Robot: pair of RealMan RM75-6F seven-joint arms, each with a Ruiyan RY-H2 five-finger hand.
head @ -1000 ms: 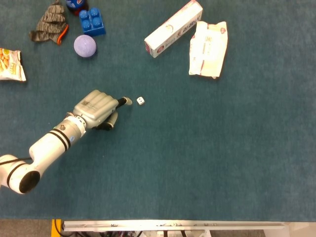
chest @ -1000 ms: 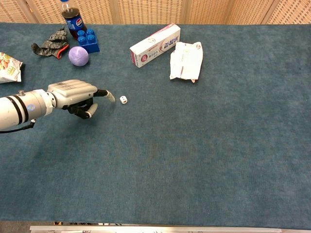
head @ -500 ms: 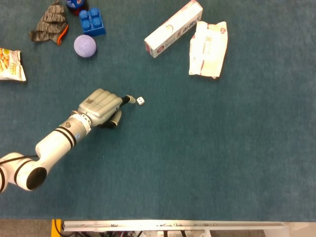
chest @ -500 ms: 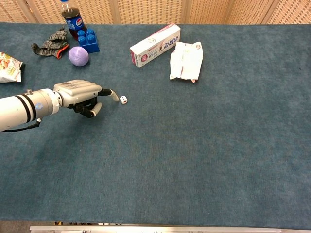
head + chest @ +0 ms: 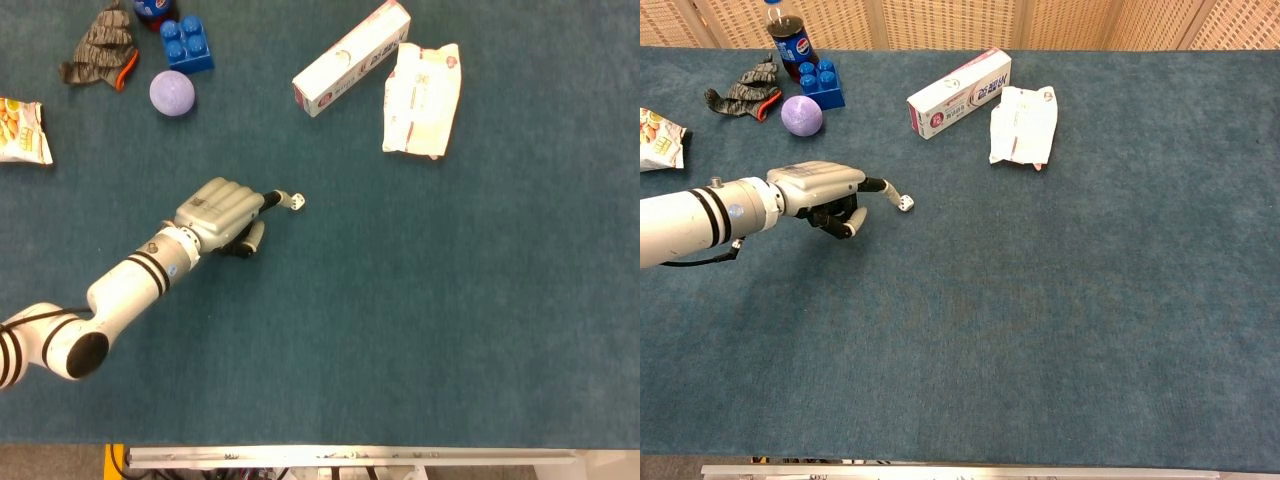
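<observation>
A small white die [image 5: 297,200] [image 5: 907,202] lies on the blue-green table cloth, left of the middle. My left hand [image 5: 225,212] [image 5: 825,190] hovers low just left of it, back facing up. One finger [image 5: 278,197] sticks out to the right and its tip touches the die's left side. The other fingers are curled under the palm with nothing in them. My right hand shows in neither view.
A long toothpaste box [image 5: 351,58] and a white wipes packet [image 5: 422,98] lie at the far middle. At the far left are a purple ball [image 5: 172,93], a blue block [image 5: 186,44], a grey glove [image 5: 100,48], a cola bottle [image 5: 786,38] and a snack bag [image 5: 22,130].
My left hand has slid to the right. Its outstretched finger reached the die and nudged it a short way to the right.
</observation>
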